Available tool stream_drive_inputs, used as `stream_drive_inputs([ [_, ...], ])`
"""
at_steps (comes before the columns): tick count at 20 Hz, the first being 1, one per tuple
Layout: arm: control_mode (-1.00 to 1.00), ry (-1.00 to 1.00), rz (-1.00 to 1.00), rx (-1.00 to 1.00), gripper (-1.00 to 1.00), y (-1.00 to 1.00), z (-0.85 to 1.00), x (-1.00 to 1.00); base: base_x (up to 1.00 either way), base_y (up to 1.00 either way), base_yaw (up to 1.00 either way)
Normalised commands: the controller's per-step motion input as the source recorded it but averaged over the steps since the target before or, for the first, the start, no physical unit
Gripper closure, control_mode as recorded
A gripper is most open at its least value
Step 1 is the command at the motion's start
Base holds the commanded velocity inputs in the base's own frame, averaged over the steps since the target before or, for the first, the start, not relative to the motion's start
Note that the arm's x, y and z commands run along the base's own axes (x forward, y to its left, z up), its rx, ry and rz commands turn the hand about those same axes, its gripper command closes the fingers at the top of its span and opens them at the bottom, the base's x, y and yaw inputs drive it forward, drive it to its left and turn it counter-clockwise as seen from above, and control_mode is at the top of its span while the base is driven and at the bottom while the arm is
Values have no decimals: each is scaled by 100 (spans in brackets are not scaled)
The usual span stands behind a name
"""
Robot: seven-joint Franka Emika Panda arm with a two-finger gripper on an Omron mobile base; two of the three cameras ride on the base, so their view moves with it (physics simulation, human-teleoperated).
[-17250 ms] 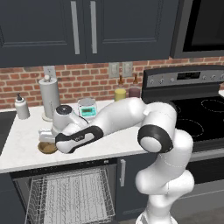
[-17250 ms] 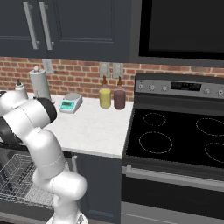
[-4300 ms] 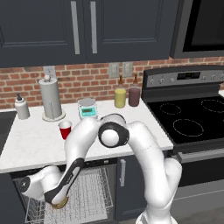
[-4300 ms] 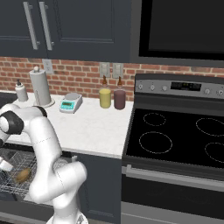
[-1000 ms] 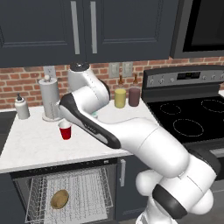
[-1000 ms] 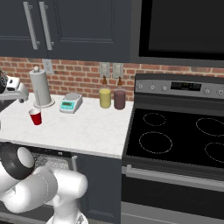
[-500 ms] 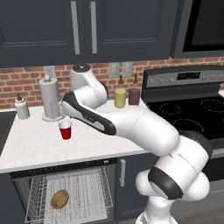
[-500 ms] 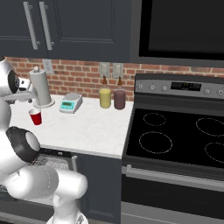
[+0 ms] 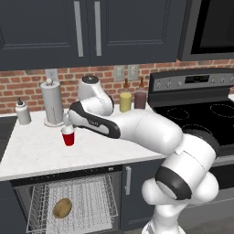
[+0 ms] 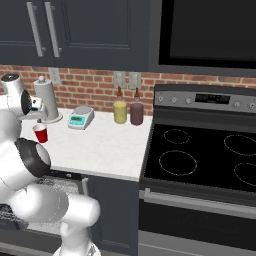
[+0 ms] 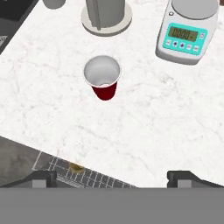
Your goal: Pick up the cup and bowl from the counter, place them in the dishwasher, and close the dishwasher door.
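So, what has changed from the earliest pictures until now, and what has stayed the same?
The bowl left the counter and now lies in the dishwasher rack, released. The arm came back up; the open gripper now hovers above the cup, not touching it. The cup, paper-towel holder, scale and jars stayed in place.

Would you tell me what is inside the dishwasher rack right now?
The bowl lies in the dishwasher rack's left part. The rack's right side shows bare wire; its back is hidden under the counter.

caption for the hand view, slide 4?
Open gripper above the upright red cup on the counter, beside the scale.
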Motion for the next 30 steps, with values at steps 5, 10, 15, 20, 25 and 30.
stream_drive_inputs([
  [5,-100,0,4,7,-100,0,-24,28,0,0,0],
  [10,-100,9,3,2,-100,0,0,35,0,0,0],
  [15,-100,14,2,0,-100,0,0,42,0,0,0],
  [20,-100,11,0,0,-100,1,-2,18,0,0,0],
  [25,-100,4,0,0,-100,11,-22,10,0,0,0],
  [30,-100,0,0,0,-100,18,-42,5,0,0,0],
])
